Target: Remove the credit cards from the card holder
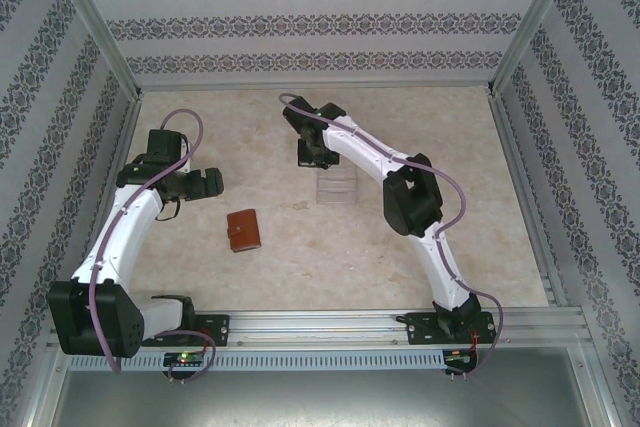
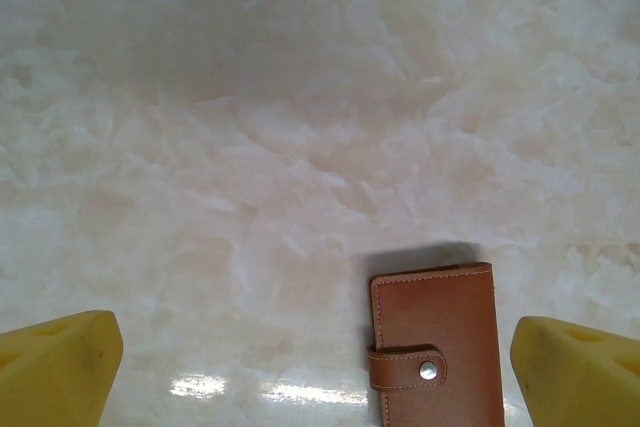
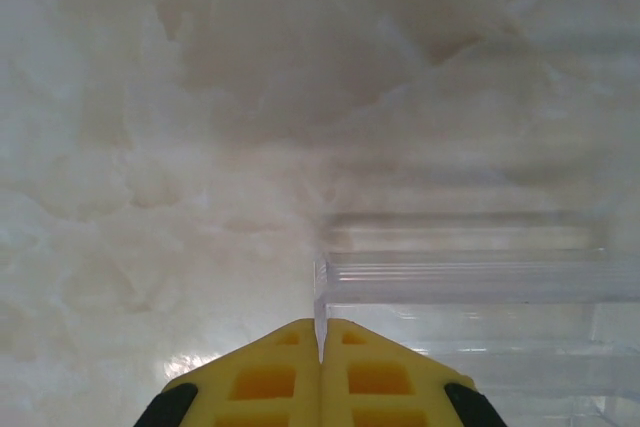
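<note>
The card holder [image 1: 243, 231] is a small reddish-brown leather folder lying flat on the marble table, closed, with its snap tab fastened. In the left wrist view the card holder [image 2: 435, 347] lies low and right, just inside the right yellow finger [image 2: 575, 367]. My left gripper [image 1: 205, 183] hangs open above and to the left of it, touching nothing; the same gripper [image 2: 318, 372] has the card holder in view between its fingers. My right gripper [image 3: 320, 342] is shut on the thin left wall of a clear plastic tray [image 3: 470, 277]. The credit cards are hidden.
The clear plastic tray [image 1: 337, 185] stands mid-table, right of and beyond the holder, with the right gripper [image 1: 312, 152] at its far left corner. Patterned walls and metal posts enclose the table on three sides. A metal rail [image 1: 340, 325] runs along the near edge.
</note>
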`<state>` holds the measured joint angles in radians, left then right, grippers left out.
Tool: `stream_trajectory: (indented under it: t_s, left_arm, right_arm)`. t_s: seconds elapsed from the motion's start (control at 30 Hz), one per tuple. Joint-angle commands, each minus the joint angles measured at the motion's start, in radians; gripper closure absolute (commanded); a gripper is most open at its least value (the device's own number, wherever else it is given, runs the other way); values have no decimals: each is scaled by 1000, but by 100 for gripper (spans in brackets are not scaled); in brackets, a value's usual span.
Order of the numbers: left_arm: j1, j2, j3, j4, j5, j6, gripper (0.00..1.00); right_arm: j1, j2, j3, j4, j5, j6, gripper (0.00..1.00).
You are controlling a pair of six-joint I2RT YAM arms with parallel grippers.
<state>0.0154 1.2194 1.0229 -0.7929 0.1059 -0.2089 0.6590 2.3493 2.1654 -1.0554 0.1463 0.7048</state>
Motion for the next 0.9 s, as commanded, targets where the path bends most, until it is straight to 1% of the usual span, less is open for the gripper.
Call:
stream_trajectory:
  t_s: [0.0, 0.13, 0.27, 0.43, 0.87]
  left_arm:
    - [14, 7, -6, 16, 10, 5, 0]
    - [15, 11, -5, 15, 8, 6, 0]
    - [17, 16, -4, 14, 11, 6, 0]
    - [17, 24, -2, 14, 18, 3, 0]
    - [17, 36, -4, 14, 31, 0, 0]
  right_arm:
    - [3, 45, 81, -41, 42, 4, 100]
    - [-1, 85, 142, -52, 34, -2, 100]
    - [-4, 101, 157, -46, 26, -7, 99]
    - [-4, 113, 161, -44, 11, -8, 92]
    - [-4, 78, 162, -54, 10, -24, 83]
